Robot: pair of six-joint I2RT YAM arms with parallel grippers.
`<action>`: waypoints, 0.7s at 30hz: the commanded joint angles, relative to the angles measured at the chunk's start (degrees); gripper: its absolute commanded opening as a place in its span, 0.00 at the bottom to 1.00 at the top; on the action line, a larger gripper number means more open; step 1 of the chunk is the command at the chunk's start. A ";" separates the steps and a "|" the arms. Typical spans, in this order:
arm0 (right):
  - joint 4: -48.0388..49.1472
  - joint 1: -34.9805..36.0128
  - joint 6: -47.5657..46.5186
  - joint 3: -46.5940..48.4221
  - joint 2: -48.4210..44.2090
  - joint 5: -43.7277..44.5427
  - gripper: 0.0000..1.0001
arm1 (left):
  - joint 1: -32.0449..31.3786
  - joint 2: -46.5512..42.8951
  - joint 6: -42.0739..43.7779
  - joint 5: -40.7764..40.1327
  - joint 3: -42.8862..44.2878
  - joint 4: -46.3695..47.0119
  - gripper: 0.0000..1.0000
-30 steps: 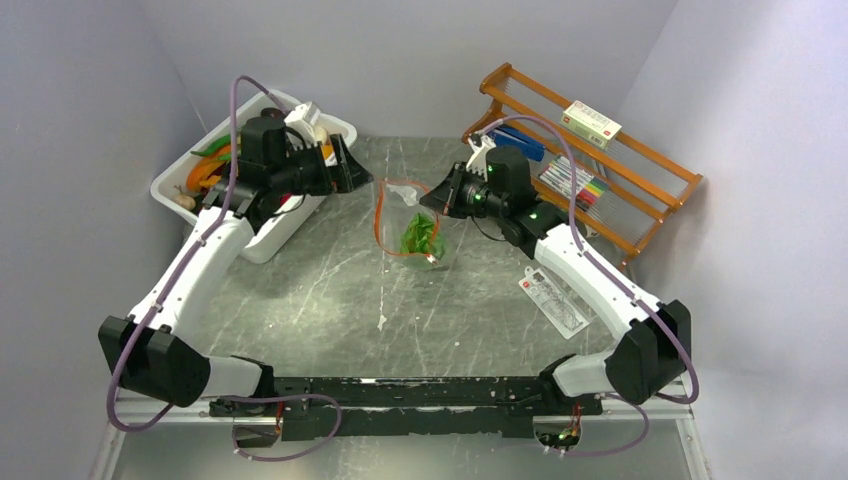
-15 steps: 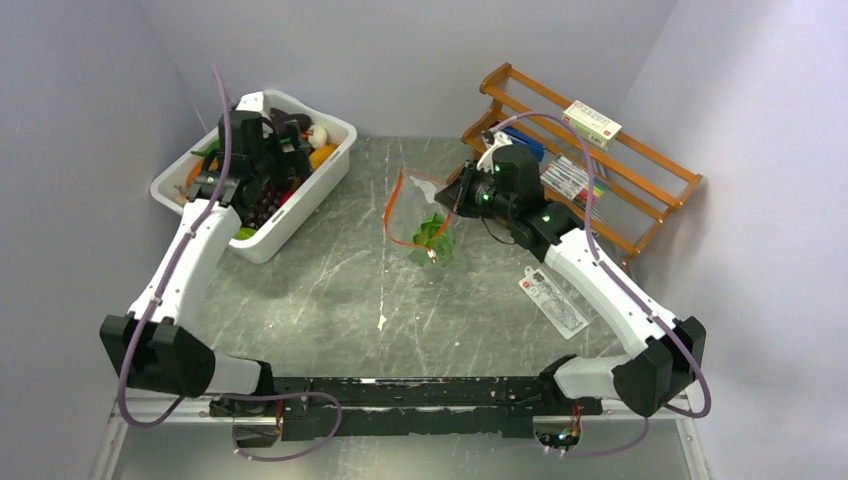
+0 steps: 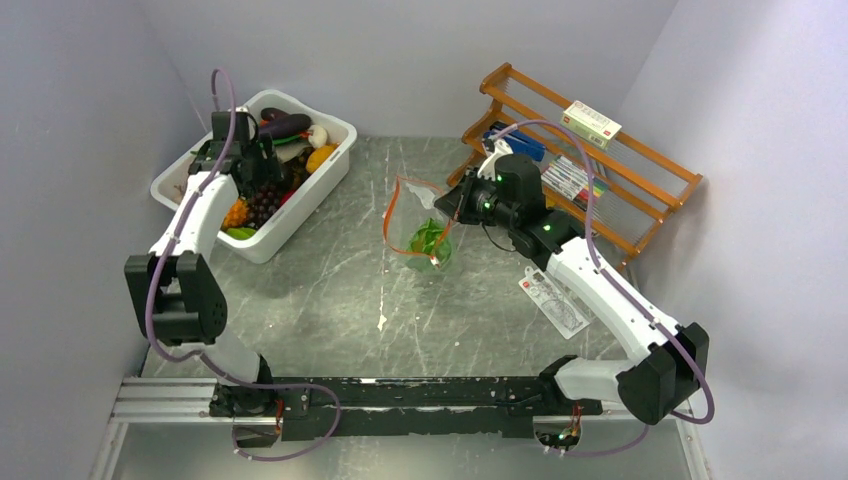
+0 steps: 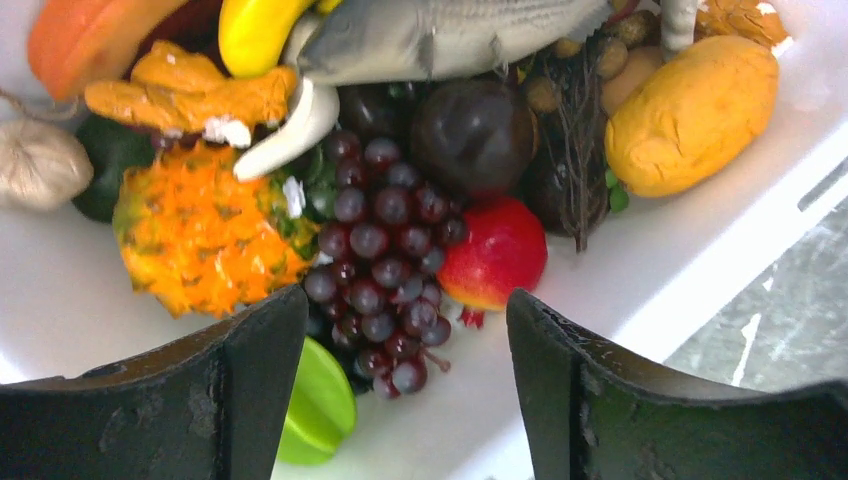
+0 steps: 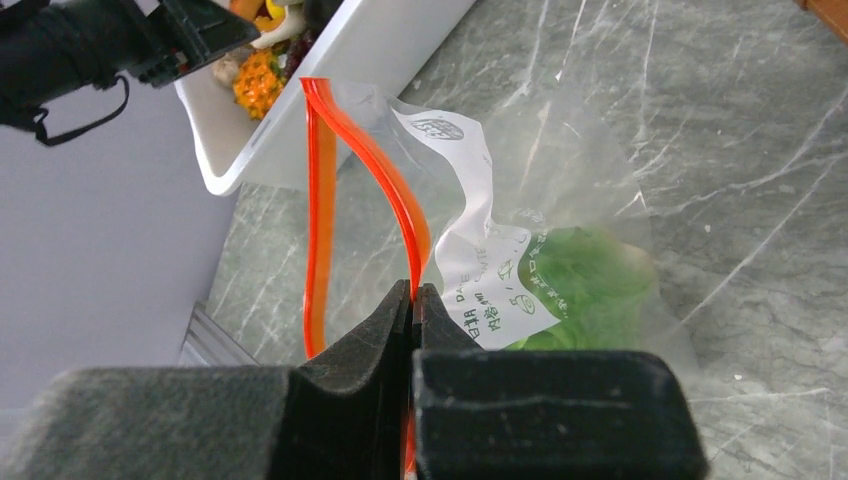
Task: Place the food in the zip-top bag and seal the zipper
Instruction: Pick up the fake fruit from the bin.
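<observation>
Grey marbled worktop (image 3: pixel 330 290), white bin (image 3: pixel 290 228) far left, clear zip-top bag (image 5: pixel 560 170) at centre with lettuce (image 5: pixel 585 280) inside. Right tool (image 5: pixel 411 295) is pinched tight on the orange zipper (image 5: pixel 320 200), propping the mouth. Left tool (image 4: pixel 405 310) is spread wide above the purple grapes (image 4: pixel 380 240): drop straight and close across the middle of the bunch.

This is a robot lab bench, staged rather than lived in. A grey marbled table (image 3: pixel 330 290) sits boxed in by bare pale walls (image 3: pixel 420 60) on its left, far and right sides. Two white-and-black robot arms (image 3: pixel 590 285) are bolted to a black rail (image 3: pixel 400 392) along the table's near edge, trailing loose purple cables (image 3: pixel 285 457). At the table's far left corner stands a white bin (image 3: pixel 305 205) of toy fruit and vegetables (image 4: pixel 380 250) (plastic props, by their gloss). At its far right corner a wooden rack (image 3: pixel 650 190) holds coloured pens (image 3: pixel 575 182) and a small box (image 3: pixel 592 122).
</observation>
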 commanded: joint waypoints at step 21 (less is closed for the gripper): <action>2.56 0.56 -0.82 0.82 -0.59 -0.43 0.00 | 1.34 20.92 10.89 10.20 19.09 2.45 0.71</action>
